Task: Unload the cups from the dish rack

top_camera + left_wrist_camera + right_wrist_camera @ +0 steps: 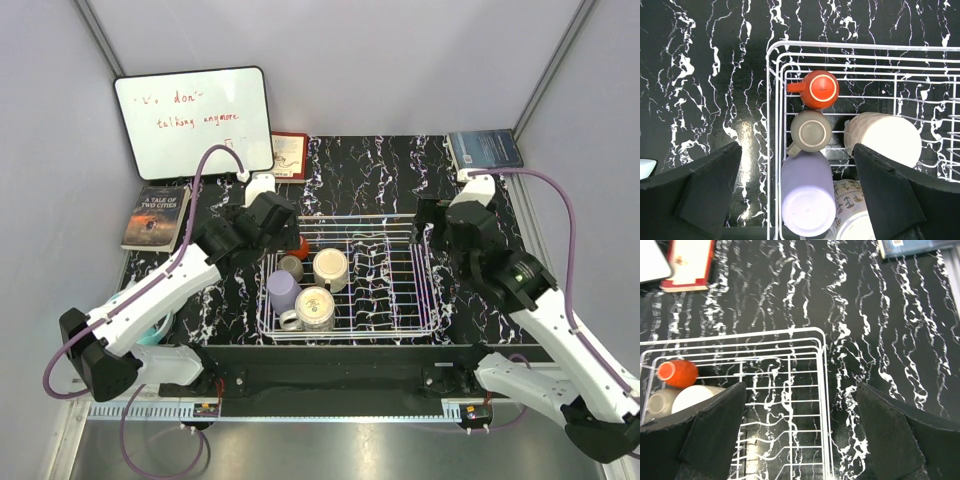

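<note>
The white wire dish rack (400, 292) sits mid-table with all its cups in the left half. In the top view these are an orange cup (301, 243), a grey-brown cup (291, 266), a cream mug (331, 268), a lavender tumbler (282, 291) and a patterned mug (316, 308). My left gripper (262, 222) hovers open above the rack's far-left corner. Its wrist view looks down on the orange cup (819, 89), grey-brown cup (811, 130), tumbler (807, 197) and cream mug (883, 138). My right gripper (440, 225) hangs open over the rack's far-right corner (822, 390), holding nothing.
A whiteboard (195, 120) leans at the back left, with a red booklet (289, 155) beside it. A paperback (157, 215) lies at the left edge and a blue book (484, 149) at the back right. Grey walls close in on three sides.
</note>
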Controlling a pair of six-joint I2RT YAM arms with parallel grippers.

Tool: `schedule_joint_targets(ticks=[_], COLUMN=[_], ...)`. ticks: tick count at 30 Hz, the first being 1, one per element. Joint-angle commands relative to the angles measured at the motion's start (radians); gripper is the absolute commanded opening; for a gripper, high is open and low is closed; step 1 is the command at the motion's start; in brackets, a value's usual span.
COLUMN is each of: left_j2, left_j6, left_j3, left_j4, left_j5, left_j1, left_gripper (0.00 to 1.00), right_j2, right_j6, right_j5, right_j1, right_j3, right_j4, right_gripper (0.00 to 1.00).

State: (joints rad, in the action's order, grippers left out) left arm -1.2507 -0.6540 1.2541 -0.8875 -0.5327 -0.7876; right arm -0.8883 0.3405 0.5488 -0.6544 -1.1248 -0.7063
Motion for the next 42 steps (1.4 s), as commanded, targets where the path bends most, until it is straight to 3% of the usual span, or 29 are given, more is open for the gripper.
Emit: schedule_joint_targets(ticks=[1,6,12,17,42], left_j2=[0.022,0.031,0.051,0.068,0.022], left_j6=[0.008,0.034,-0.045,-0.082,-0.21], left_j3=[0.021,-0.002,-0.07,-0.084,-0.194], left_j4=[0.047,0.058,0.061,0.038,-0.016], left_j5=[-0.085,-0.007,0.085,0.161,0.183], left_j1=[-0.013,-0.013,-0.013,-0.019,-0.088], left_gripper=[0.99,0.99,0.99,0.99,0.98], right_j2=[-0.041,0.057,0.045,-0.098,-0.118], right_j6=[0.047,0.003,0.035,0.046,0.089], right_j5=[0.051,-0.074,-0.078,-0.061,-0.067], right_j1=[-0.004,-0.005,-0.005,-0.005,-0.005], right_j3=[-0.061,0.011,0.017,-0.065,-0.003], right_j4=[-0.036,0.076,0.073,-0.056,-0.051], right_gripper=[1.0,1.0,1.0,1.0,1.0])
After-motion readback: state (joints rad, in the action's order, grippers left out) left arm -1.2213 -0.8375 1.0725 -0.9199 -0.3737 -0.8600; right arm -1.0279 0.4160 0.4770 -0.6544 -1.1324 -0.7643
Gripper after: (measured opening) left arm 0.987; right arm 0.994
